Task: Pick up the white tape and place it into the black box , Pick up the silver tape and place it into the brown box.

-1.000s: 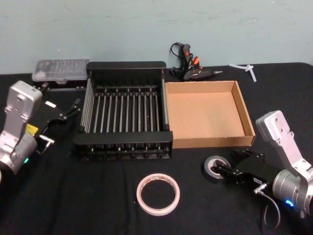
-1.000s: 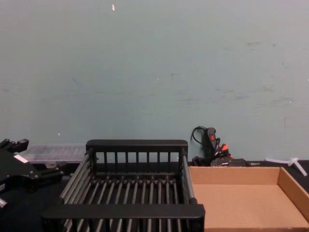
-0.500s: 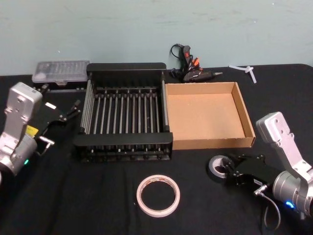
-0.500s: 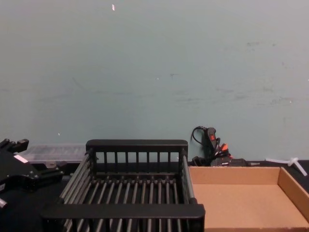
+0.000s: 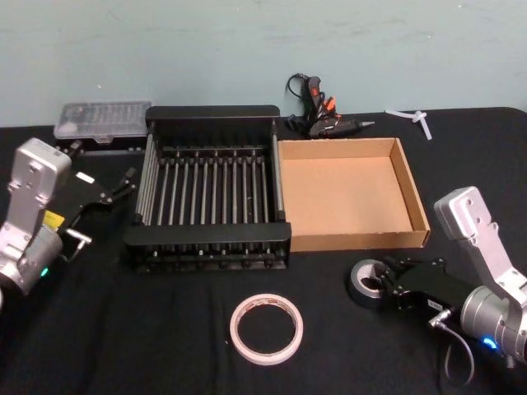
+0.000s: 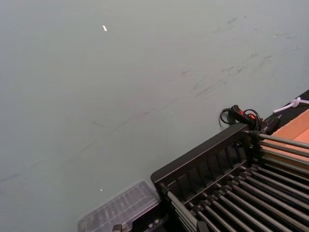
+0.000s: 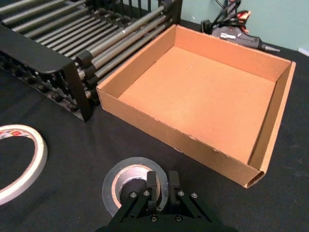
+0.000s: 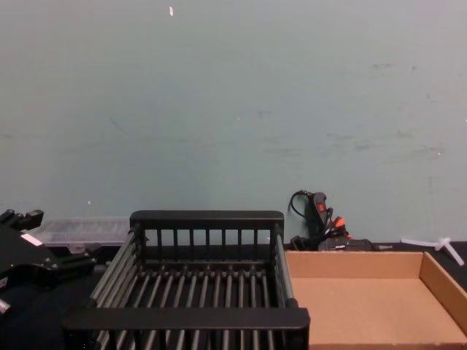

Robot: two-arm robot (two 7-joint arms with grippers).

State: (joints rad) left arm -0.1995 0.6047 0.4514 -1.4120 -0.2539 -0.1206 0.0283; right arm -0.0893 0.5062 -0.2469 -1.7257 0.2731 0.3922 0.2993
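Right gripper is sitting low over the front right part of the worktop, at the silver tape. In the right wrist view its two fingers are pinching the near wall of the roll, one tip inside the pale core and one outside; they are closed on the silver tape. The roll is tilted up in the fingers, just in front of the brown box, near that box's front right corner but not touching it.

The brown box is standing toward the back right of the worktop, its left wall right against the black box. The black box is sitting at centre back, barred floor showing.

The white tape is lying flat near the front edge at centre, in front of the black box and well apart from it, left of the silver tape. The red print on its inner core is showing in the right wrist view.

Left gripper is hanging by the left edge of the worktop, beside the black box's left wall, touching nothing; its thin fingers are standing apart, holding nothing.

Along the back edge: a clear plastic case at the left, a glue gun behind the brown box.
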